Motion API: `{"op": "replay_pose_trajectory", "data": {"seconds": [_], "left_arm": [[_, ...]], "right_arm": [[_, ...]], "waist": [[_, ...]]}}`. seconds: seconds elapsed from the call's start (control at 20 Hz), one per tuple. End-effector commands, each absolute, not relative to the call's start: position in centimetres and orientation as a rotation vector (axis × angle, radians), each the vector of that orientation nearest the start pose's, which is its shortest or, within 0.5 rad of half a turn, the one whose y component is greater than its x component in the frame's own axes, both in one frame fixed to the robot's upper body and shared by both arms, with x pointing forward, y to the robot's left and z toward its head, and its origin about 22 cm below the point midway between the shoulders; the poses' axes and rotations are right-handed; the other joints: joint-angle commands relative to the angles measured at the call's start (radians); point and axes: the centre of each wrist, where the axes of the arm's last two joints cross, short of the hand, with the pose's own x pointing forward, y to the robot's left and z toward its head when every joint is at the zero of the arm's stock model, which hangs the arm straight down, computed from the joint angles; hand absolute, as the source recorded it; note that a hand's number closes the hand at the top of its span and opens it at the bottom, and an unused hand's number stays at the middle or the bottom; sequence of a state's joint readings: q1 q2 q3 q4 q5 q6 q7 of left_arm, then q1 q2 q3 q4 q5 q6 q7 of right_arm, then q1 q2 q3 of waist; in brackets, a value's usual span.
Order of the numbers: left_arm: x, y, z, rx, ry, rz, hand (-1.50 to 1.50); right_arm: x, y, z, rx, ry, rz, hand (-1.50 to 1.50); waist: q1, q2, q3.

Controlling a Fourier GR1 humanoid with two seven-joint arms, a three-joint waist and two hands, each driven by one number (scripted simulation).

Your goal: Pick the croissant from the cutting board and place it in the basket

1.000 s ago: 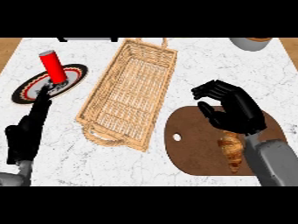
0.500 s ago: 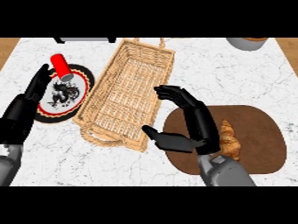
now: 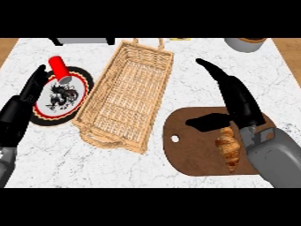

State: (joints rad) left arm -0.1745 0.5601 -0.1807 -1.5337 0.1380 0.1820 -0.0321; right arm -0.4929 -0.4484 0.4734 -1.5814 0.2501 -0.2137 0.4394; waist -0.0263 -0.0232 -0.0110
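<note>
The left hand (image 3: 13,118) rests at the left edge, fingers straight and relaxed, beside a round black-rimmed plate (image 3: 60,96) carrying a red cylinder (image 3: 60,69). A rectangular woven wicker basket (image 3: 129,92) lies centrally on the white marble surface (image 3: 152,167). The right hand (image 3: 234,99), fingers extended and holding nothing, hovers over the brown wooden cutting board (image 3: 192,152), where the golden croissant (image 3: 229,148) lies.
</note>
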Motion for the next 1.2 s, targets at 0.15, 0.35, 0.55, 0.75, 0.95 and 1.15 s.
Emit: {"op": "replay_pose_trajectory", "data": {"seconds": [0.15,0.35,0.55,0.75,0.95,1.15], "left_arm": [[27.9,29.9,7.0,0.279,-1.688,-0.376,0.00],[28.1,31.0,7.4,0.297,-1.704,-0.367,0.00],[28.4,30.8,8.1,0.314,-1.705,-0.363,0.00],[28.3,28.2,7.2,0.288,-1.711,-0.365,0.00],[28.5,30.3,8.4,0.293,-1.715,-0.368,0.00],[28.4,31.4,7.4,0.284,-1.723,-0.385,0.00]], "right_arm": [[31.0,-19.3,17.2,-0.656,-1.159,1.266,-1.50],[31.3,-19.4,22.4,-0.581,-1.029,1.372,-1.50],[30.4,-19.4,24.0,-0.545,-0.905,1.419,-1.50],[30.9,-18.1,23.8,-0.542,-0.847,1.400,-1.50],[30.8,-21.3,21.0,-0.510,-0.826,1.392,-1.50],[32.3,-20.0,19.8,-0.518,-0.800,1.425,-1.50]], "waist": [[0.015,0.007,0.002],[0.018,0.014,0.006],[0.017,0.016,0.009],[0.027,0.020,0.010],[0.025,0.021,0.011],[0.035,0.024,0.010]]}}
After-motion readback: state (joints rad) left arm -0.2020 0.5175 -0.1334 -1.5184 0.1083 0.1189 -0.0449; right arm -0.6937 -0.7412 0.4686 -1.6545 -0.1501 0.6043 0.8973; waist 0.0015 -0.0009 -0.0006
